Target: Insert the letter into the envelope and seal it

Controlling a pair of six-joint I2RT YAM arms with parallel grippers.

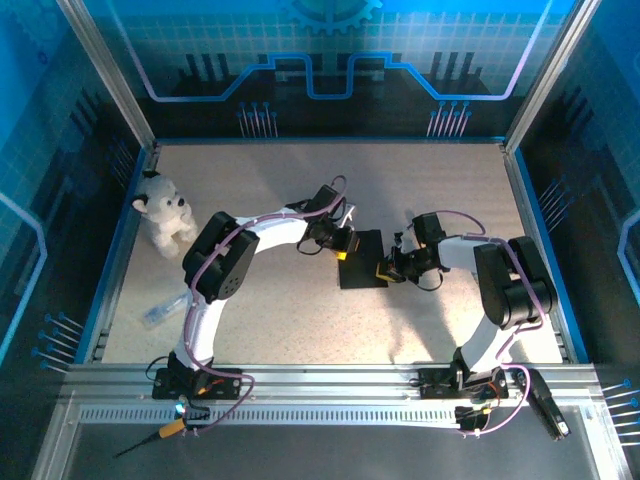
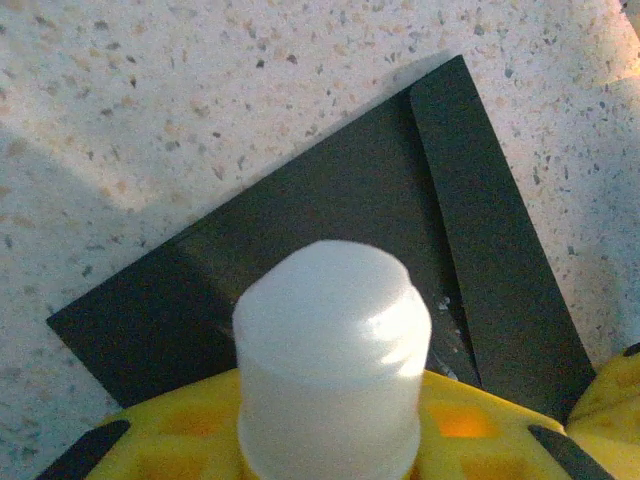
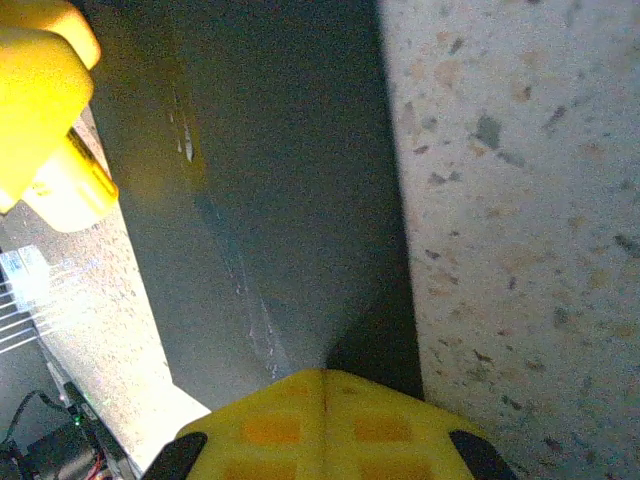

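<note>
The black envelope (image 1: 362,258) lies flat on the speckled table, mid-field between both arms. In the left wrist view the envelope (image 2: 330,210) shows a narrow strip (image 2: 490,230) along one side, set off by a crease with small white flecks beside it. My left gripper (image 1: 343,243) hovers over the envelope's far left corner, shut on a stick with a white rounded end (image 2: 330,340) that points up, away from the black paper. My right gripper (image 3: 325,385) is shut, its joined yellow tips resting on the envelope (image 3: 270,150) near its right edge. The letter is out of view.
A white plush dog (image 1: 165,213) sits at the table's left side and a clear plastic item (image 1: 165,310) lies near the front left. Raised blue-edged walls (image 1: 515,200) ring the table. A black tool (image 1: 548,400) lies on the rail at front right.
</note>
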